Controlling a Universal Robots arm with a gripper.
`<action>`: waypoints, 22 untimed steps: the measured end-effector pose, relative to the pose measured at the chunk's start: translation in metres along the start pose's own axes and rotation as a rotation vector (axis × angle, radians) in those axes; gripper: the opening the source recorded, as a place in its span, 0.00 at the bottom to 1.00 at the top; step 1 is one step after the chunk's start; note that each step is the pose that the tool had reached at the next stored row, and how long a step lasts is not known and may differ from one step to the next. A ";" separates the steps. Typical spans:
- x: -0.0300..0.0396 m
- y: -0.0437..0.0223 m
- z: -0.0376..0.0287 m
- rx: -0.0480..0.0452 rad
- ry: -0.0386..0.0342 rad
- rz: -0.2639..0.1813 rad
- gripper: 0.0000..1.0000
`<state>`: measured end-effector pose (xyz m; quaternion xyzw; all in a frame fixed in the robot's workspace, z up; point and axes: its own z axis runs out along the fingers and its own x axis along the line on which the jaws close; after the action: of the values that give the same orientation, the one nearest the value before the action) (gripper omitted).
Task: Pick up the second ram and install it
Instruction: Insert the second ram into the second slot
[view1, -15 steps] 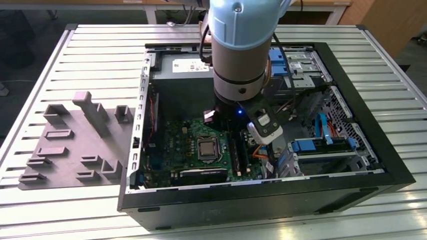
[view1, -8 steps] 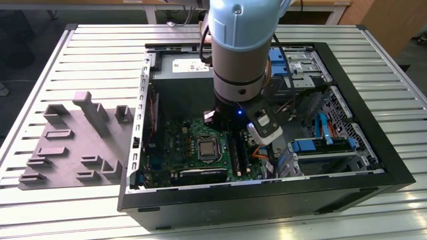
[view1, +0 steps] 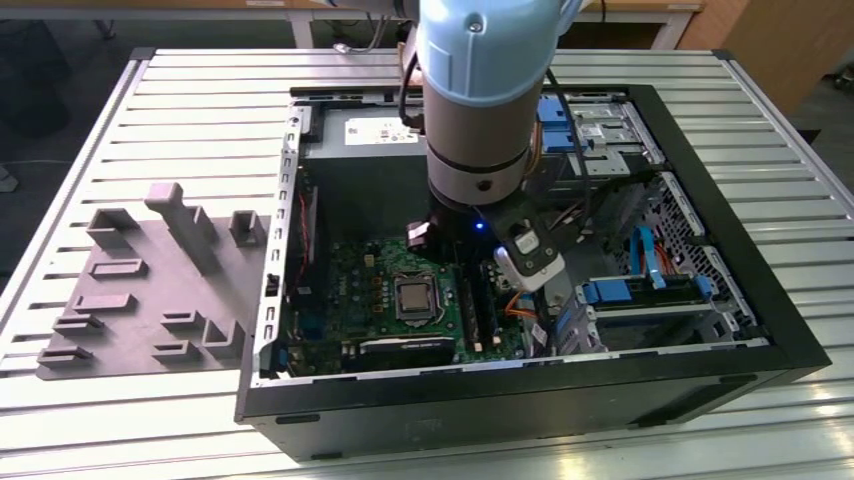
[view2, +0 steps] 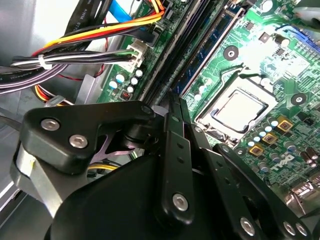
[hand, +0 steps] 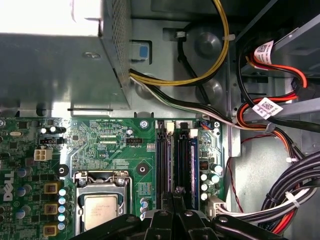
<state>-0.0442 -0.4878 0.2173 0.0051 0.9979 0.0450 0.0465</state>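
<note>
Pincer (hand: 176, 194), black metal fingers clamped on the thin dark second ram (hand: 183, 162) among motherboard (hand: 110, 145) slots.

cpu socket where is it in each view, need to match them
Exterior view: cpu socket mid-board, on the exterior view's left of the arm.
Second wrist view: cpu socket next to gold components.
First wrist view: cpu socket, gold components beside it.
Shared landmark: memory slots alongside it.
</note>
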 end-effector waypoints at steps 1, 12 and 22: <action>0.0001 -0.0001 0.0009 0.0000 0.0000 0.000 0.11; 0.0002 -0.0001 0.0023 -0.0009 -0.0002 0.000 0.19; -0.0011 0.0010 -0.0106 -0.0002 0.0000 0.000 0.19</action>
<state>-0.0442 -0.4878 0.2280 0.0051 0.9979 0.0451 0.0465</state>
